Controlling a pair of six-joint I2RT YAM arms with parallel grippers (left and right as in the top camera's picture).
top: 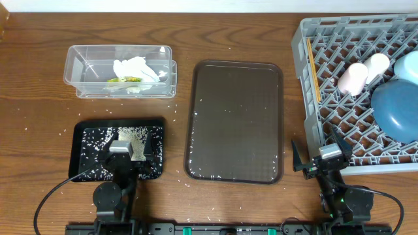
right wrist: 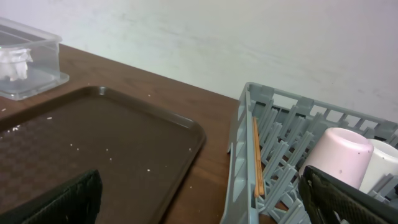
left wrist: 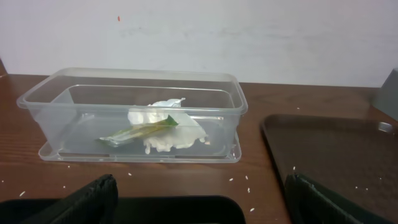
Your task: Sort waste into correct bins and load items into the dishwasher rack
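Left claw [top: 127, 149]: spread wide, empty, over black tray [top: 85, 130] left of brown tray [top: 235, 121]; rice [top: 130, 134] heaped beneath it. Right claw [top: 319, 155]: spread wide, empty, right of brown tray, at rack [top: 307, 72] corner. Tub [top: 75, 65], up-left of brown tray: tissue [top: 134, 67], wrapper [top: 121, 81] inside. Rack, right of brown tray: chopsticks [top: 315, 75] along the wall facing it, long axis running away from the right claw; pink cup [top: 353, 78], white cup [top: 377, 64], dish [top: 398, 108], bowl [top: 408, 65]. Probably left to do: stray grains on brown tray and bench, between both claws, nothing barring either.

Left of serving tray [top: 235, 117], far end: tub [top: 72, 68] holding tissue [top: 136, 68], wrapper [top: 121, 81]; near end: flat tray [top: 80, 150] holding rice [top: 130, 134]. Right: rack [top: 302, 72] holding cups [top: 356, 77], dish [top: 398, 108].
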